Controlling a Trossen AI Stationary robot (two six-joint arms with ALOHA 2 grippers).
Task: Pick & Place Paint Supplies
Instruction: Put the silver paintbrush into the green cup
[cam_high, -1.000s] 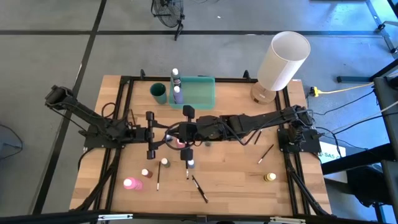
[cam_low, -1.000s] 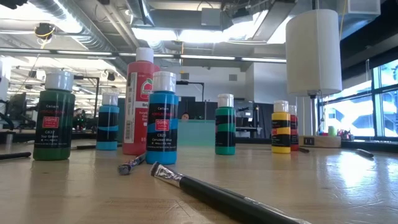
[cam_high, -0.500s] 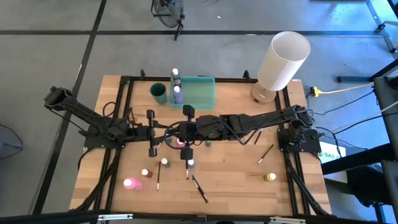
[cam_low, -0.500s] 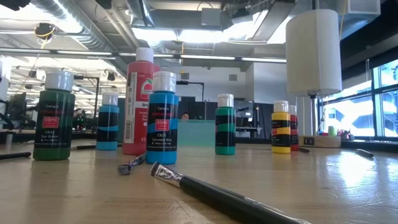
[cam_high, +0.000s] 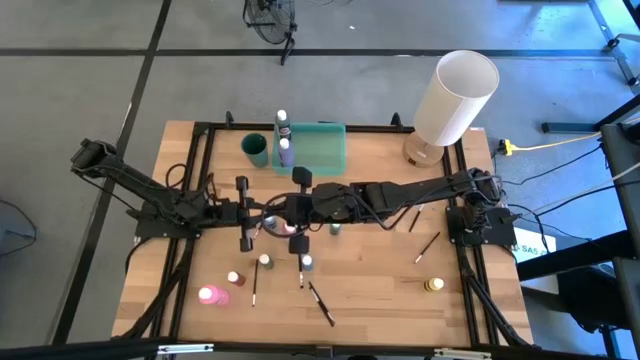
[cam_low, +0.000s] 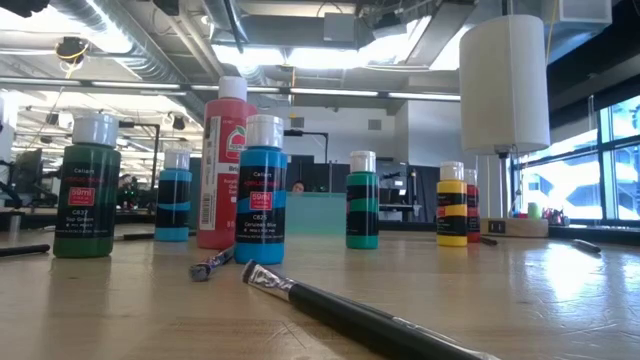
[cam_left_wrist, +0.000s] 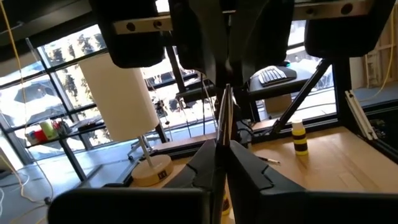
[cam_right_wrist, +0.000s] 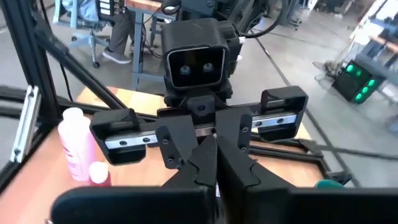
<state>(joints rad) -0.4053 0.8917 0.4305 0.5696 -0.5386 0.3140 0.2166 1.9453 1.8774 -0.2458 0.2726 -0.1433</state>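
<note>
Meeting mid-table, both end effectors (cam_high: 268, 217) (cam_high: 272, 222) pinch one upright thin paintbrush (cam_left_wrist: 224, 118).

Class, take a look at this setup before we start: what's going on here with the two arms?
The two arms meet nose to nose over the middle of the wooden table. The left gripper is shut on a thin dark paintbrush, and the right gripper, also shut, seems to hold its other end, so it looks like a handover. Small paint bottles and other brushes lie loose on the table. The translucent green rectangular tray sits at the far edge.
</note>
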